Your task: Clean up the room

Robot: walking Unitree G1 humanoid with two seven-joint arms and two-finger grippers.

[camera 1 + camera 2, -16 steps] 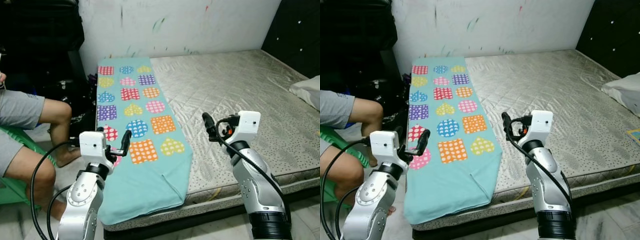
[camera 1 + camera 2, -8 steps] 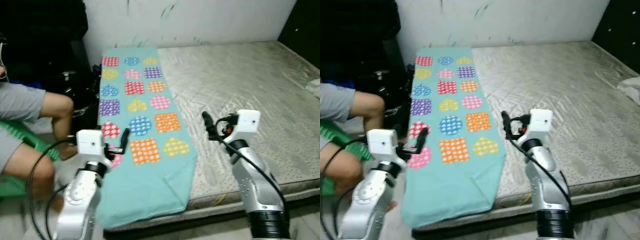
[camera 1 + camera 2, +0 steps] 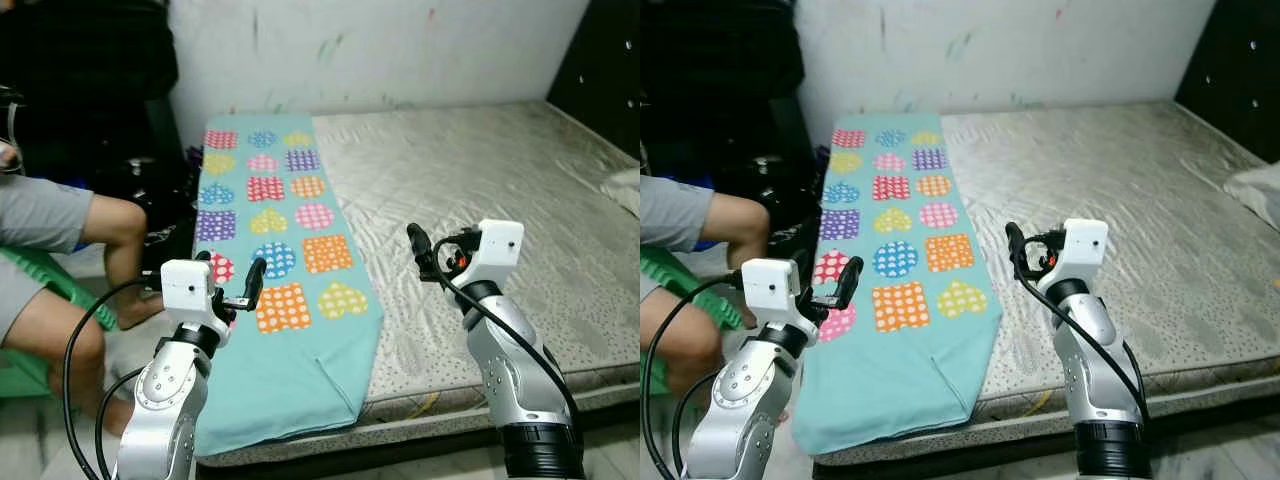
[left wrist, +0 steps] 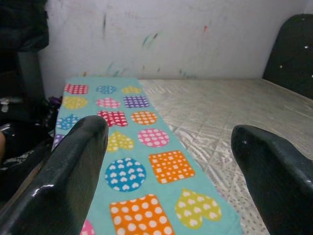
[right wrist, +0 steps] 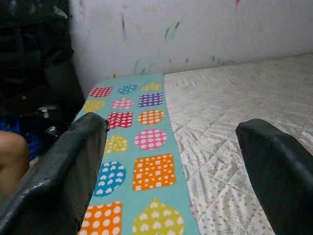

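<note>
A teal blanket [image 3: 285, 290] printed with bright dotted hearts and squares lies along the left side of a bare grey mattress [image 3: 500, 190], and its near end hangs over the bed's front edge. My left gripper [image 3: 232, 272] is held up, open and empty, over the blanket's left edge. My right gripper [image 3: 425, 245] is open and empty too, raised above the mattress just right of the blanket. In the left wrist view the blanket [image 4: 132, 147] stretches away between the spread fingers [image 4: 73, 166]. The right wrist view shows the blanket [image 5: 142, 147] the same way.
A person sits on a green chair [image 3: 50, 290] at the left, with bare legs [image 3: 115, 225] close to the bed's corner. Dark clutter [image 3: 150, 180] fills the gap by the wall. A white pillow [image 3: 625, 188] lies at the mattress's right edge below a black headboard [image 3: 615, 70].
The whole picture has swayed and settled, so the camera moved. Both arms keep the same raised pose, and the blanket lies as before.
</note>
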